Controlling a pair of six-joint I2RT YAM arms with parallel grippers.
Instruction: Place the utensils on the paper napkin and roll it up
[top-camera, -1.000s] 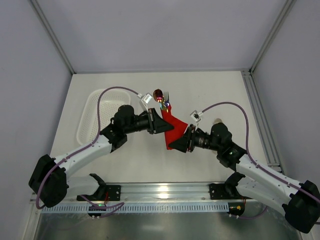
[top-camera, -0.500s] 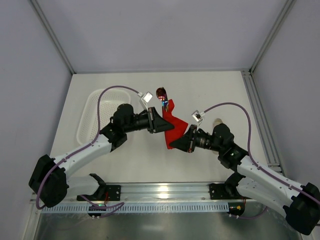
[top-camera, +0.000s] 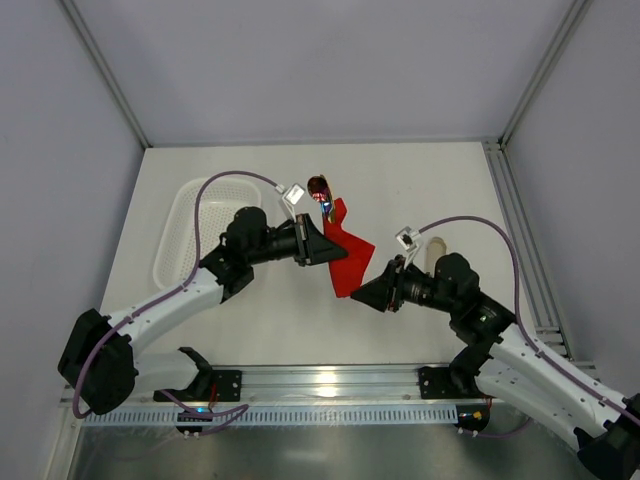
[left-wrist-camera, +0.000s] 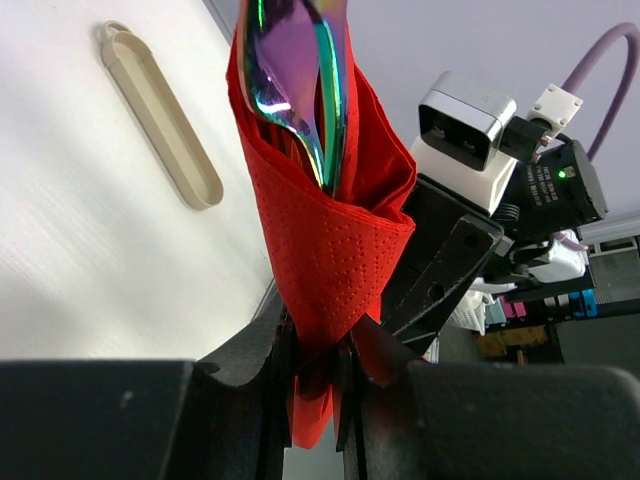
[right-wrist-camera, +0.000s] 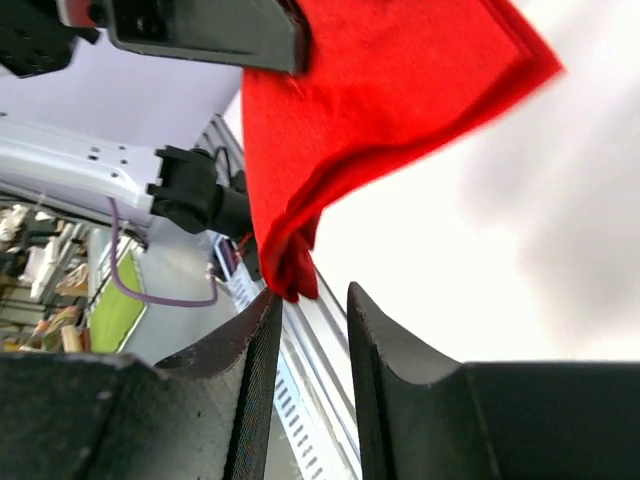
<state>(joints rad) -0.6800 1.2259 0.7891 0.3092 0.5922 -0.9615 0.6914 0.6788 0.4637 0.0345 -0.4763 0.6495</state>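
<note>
Top view: 2 arms, 1 red paper napkin (top-camera: 348, 262) held off the table between them, utensils (top-camera: 319, 187) poking out its far end, 1 white basket (top-camera: 184, 232), 1 beige tray (top-camera: 437, 247). Left wrist: left gripper (left-wrist-camera: 318, 352) pinches the napkin's middle, iridescent metal inside the fold, count unclear. Right wrist: right gripper (right-wrist-camera: 312, 296) fingers slightly apart, napkin's corner at their tips, not clamped.

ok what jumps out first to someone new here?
The red napkin, held in the air at centre, with a shiny rainbow spoon and fork sticking out of its top. The left claw pinches its middle. The right claw sits open right by the loose corner, not gripping it.
</note>
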